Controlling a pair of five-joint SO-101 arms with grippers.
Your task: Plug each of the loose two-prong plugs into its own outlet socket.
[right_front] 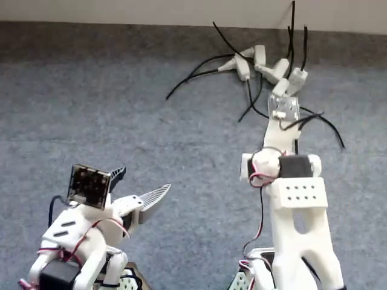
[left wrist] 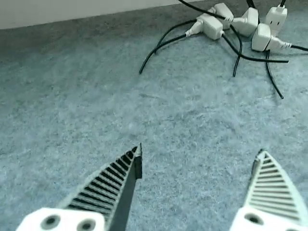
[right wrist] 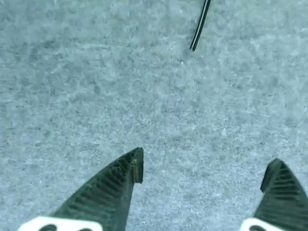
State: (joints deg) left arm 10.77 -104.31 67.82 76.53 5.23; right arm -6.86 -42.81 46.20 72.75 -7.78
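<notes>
The right hand hangs spread wide above the grey bench. A black cable end lies well beyond its fingertips.

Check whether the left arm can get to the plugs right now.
Probably, if its reach allows: the left gripper hangs open over carpet, nothing lies between it and the plugs, but they are far off by the right arm.
</notes>
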